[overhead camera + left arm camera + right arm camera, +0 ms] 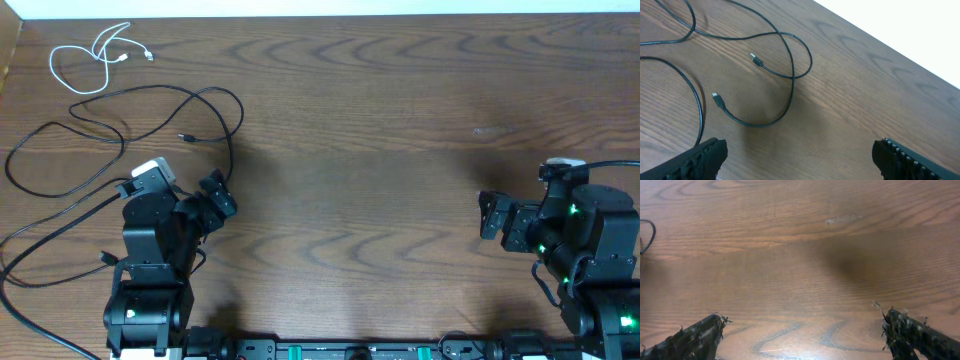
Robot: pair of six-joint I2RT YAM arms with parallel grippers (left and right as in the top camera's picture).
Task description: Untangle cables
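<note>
Brown wood-grain tabletop [380, 110] with a white strip [350, 8] running along its far edge.
A short white cord [88, 62] lies coiled in the far-left corner, with long thin black cords [150, 105] looping just nearer. Close by, the left gripper [218, 195] has its jaws spread wide and holds nothing. The right gripper [490, 215], equally wide and empty, hangs near a pale scuff [490, 130] in the wood.

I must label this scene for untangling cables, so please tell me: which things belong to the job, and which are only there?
Job: thin white looped cord; thin black cords with small plugs.
Only there: brown wooden table; pale scuff mark on it.
</note>
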